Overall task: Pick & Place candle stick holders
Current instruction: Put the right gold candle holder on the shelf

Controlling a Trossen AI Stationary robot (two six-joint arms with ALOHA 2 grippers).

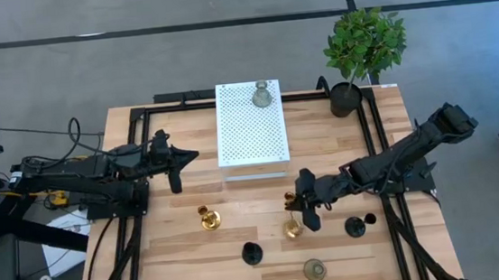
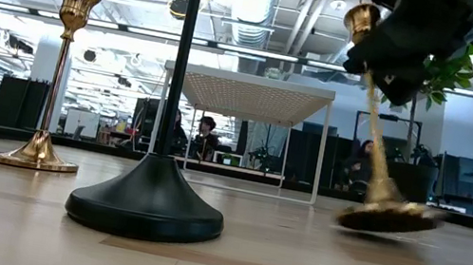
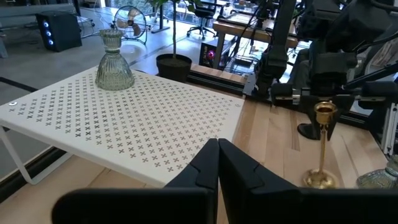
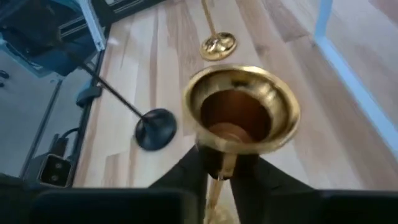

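Near table front, right gripper point(image 1: 297, 210) clamping tilted gold holder point(image 1: 294, 229), left gripper point(image 1: 179, 161) shut.

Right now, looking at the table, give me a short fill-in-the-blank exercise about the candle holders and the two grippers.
1. The right gripper is shut on the stem of a ____ candlestick holder, which stands tilted.
2. The grey-green holder stands on the white ____ platform.
3. The left gripper hangs beside that platform, its fingers ____.

Missing words: gold; perforated; shut
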